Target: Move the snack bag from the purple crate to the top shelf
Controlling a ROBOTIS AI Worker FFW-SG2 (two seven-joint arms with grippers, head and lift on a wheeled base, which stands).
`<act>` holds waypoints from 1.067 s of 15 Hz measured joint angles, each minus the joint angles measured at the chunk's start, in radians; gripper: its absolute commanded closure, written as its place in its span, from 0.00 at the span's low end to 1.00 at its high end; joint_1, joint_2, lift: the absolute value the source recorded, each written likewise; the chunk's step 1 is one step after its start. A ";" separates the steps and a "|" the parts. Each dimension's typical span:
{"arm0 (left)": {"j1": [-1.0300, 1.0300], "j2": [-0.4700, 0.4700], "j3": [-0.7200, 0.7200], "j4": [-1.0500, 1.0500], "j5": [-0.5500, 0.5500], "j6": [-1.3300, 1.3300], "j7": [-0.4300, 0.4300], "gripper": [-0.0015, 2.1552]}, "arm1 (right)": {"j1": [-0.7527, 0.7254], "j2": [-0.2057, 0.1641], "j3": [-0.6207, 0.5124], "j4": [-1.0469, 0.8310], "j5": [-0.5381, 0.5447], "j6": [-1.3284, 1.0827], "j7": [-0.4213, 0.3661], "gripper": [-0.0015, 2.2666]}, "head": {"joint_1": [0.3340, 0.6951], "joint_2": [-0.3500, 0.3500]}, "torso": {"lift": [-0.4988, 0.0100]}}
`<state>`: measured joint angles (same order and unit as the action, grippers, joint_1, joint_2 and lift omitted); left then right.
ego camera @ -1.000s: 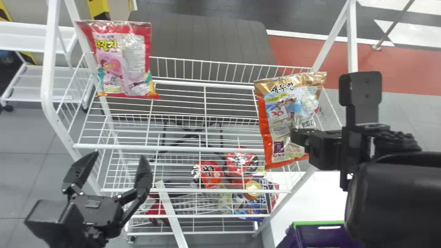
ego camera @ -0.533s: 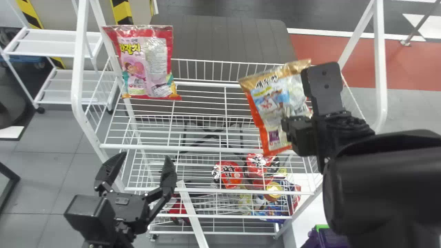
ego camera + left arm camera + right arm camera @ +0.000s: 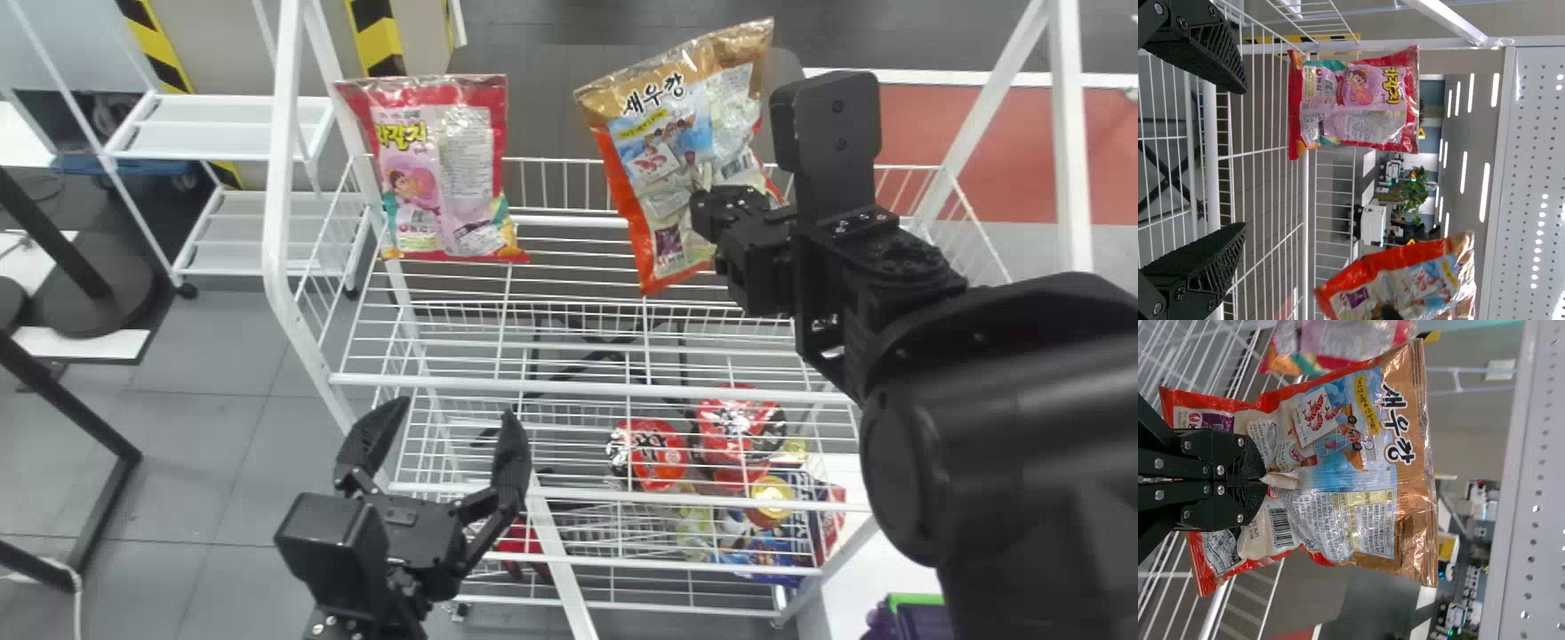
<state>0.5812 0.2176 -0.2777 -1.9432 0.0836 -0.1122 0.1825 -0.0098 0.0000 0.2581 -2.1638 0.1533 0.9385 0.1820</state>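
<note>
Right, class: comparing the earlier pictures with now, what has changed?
The right hand, gripping the snack bag, moved up and left in the head view, closer to the red-and-pink bag. The head view swung left. That second bag stayed put; the left hand stayed open.

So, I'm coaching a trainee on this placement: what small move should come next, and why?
I'd probably straighten the orange snack bag before lowering it to the top shelf: the right pincer has it pinched at a tilt, while the pink bag stands upright.
</note>
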 measured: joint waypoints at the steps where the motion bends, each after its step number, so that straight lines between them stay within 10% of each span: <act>1: -0.001 0.000 0.000 0.002 0.000 0.003 0.000 0.05 | 0.003 0.000 -0.007 0.037 -0.049 -0.077 -0.012 0.94 | 1.00 0.60 | 0.98; 16: -0.020 -0.002 -0.011 0.036 0.001 -0.002 0.002 0.05 | 0.029 0.000 0.074 0.508 -0.311 -0.930 -0.232 0.94 | 1.00 0.66 | 0.98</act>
<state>0.5609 0.2153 -0.2885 -1.9068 0.0844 -0.1144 0.1848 0.0189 0.0000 0.3321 -1.6559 -0.1574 0.0087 -0.0495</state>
